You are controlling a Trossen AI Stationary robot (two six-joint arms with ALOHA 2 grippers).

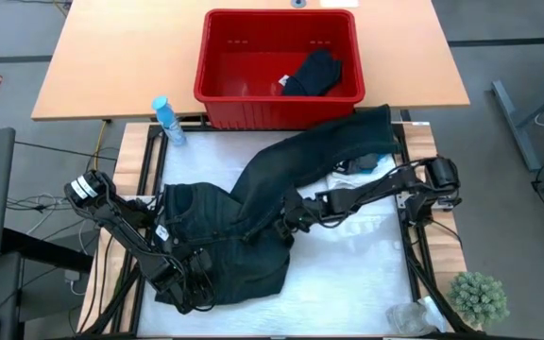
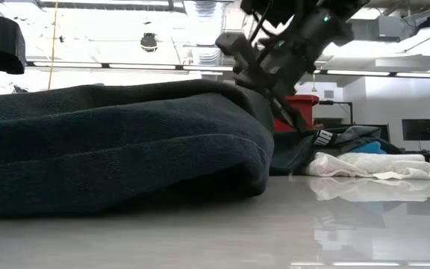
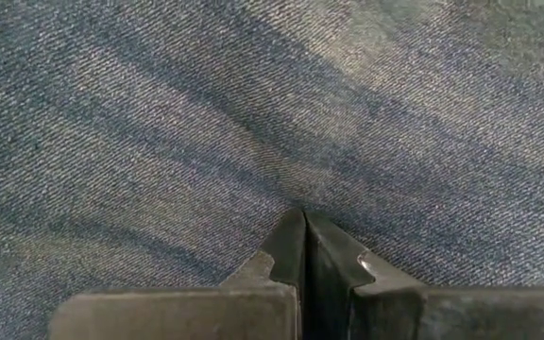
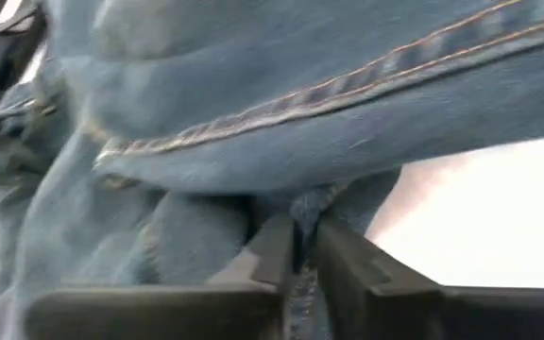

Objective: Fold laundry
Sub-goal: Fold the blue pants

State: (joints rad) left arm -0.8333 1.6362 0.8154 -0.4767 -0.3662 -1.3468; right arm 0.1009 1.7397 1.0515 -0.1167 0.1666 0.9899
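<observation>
- The long dark trousers are lying across the middle of the white desk, bunched at the near-left end, with one leg running up toward the far-right corner.
- The left tool is resting at the near-left edge of the trousers; in the left wrist view its two fingers are pressed together with their tips against the denim weave. Whether any cloth is caught between them cannot be told.
- The right tool is sitting at the middle of the trousers, its arm reaching in from the right side of the desk.
- In the right wrist view the right tool is slightly open around a fold of the trousers, with denim filling the narrow gap between the fingers just under a stitched seam.
- In the low view the trousers are forming a thick mound at the left, and the right arm is coming down onto them from above.
- A white garment is lying on the desk at the right, beside the trouser leg, with a small teal piece showing just behind it.
- A black garment is lying inside the red basket, which is standing on the wooden table beyond the desk.
- A blue spray bottle is standing at the far-left corner of the desk.
</observation>
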